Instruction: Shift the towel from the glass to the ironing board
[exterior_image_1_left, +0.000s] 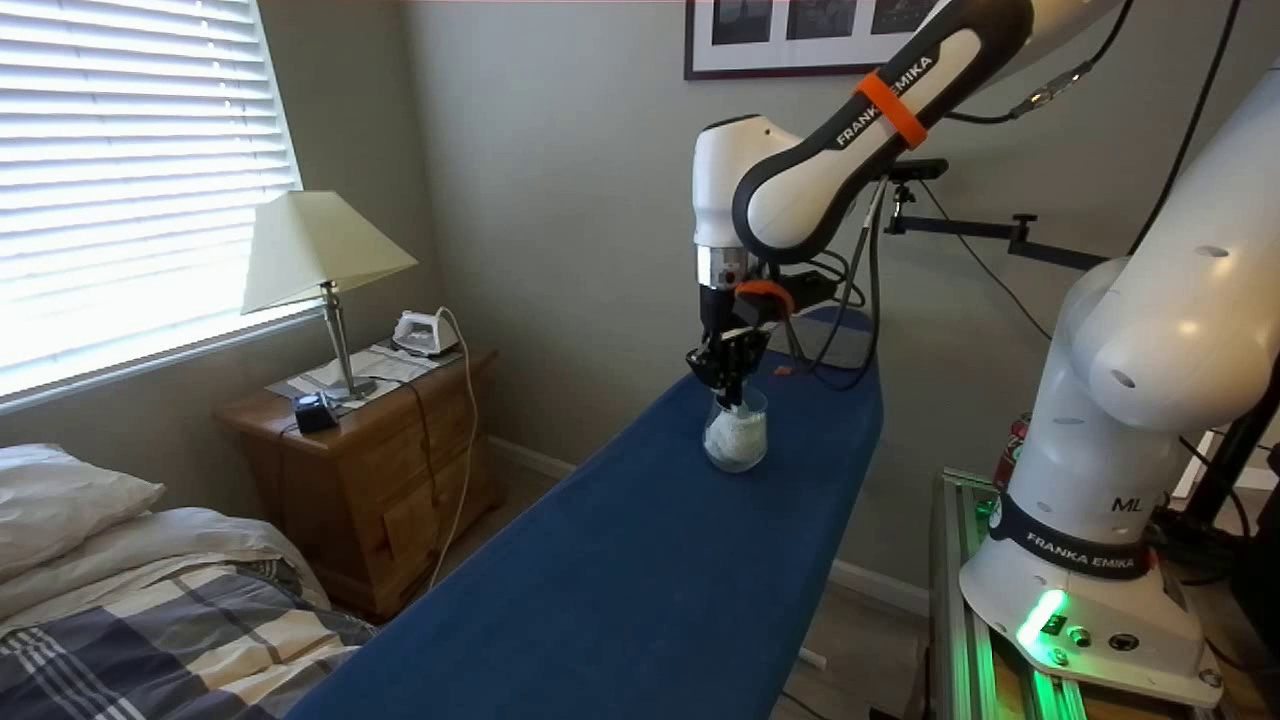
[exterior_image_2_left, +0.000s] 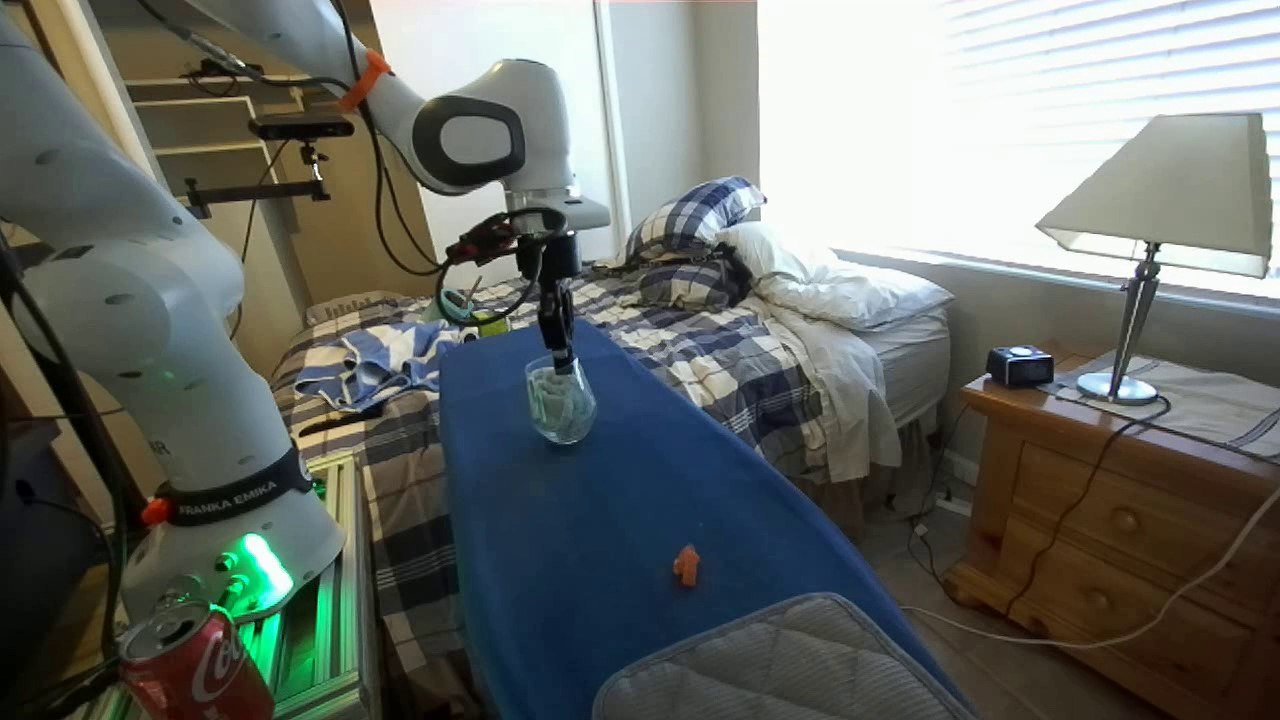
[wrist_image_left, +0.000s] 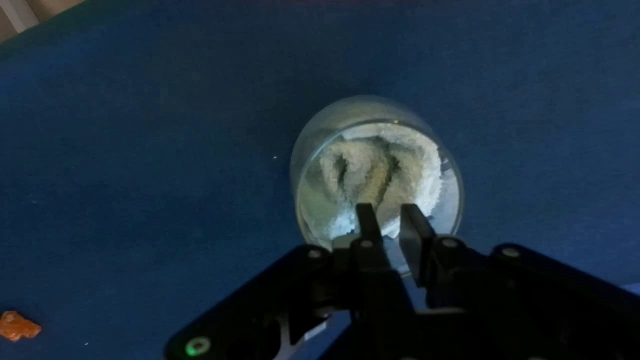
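The white towel (exterior_image_1_left: 737, 438) is bunched inside a clear stemless glass (exterior_image_1_left: 763, 410). The towel (exterior_image_2_left: 562, 402) and glass (exterior_image_2_left: 588, 425) also show in the wrist view, as the towel's folds (wrist_image_left: 367, 170) inside the round glass wall (wrist_image_left: 312, 132). The glass stands upright on the blue ironing board (exterior_image_1_left: 620, 580). My gripper (wrist_image_left: 387, 207) points down with its fingertips at the glass mouth, over the near part of the towel. The fingers are partly open, with a narrow gap between them. Whether the tips touch the towel is hard to tell.
A small orange object (exterior_image_2_left: 686, 565) and a grey quilted pad (exterior_image_2_left: 780, 670) lie on the board. A bed (exterior_image_2_left: 700, 350) and a wooden nightstand (exterior_image_1_left: 370, 480) with a lamp (exterior_image_1_left: 320, 250) and an iron (exterior_image_1_left: 425, 333) stand beside it. A red can (exterior_image_2_left: 200, 665) is near the robot base.
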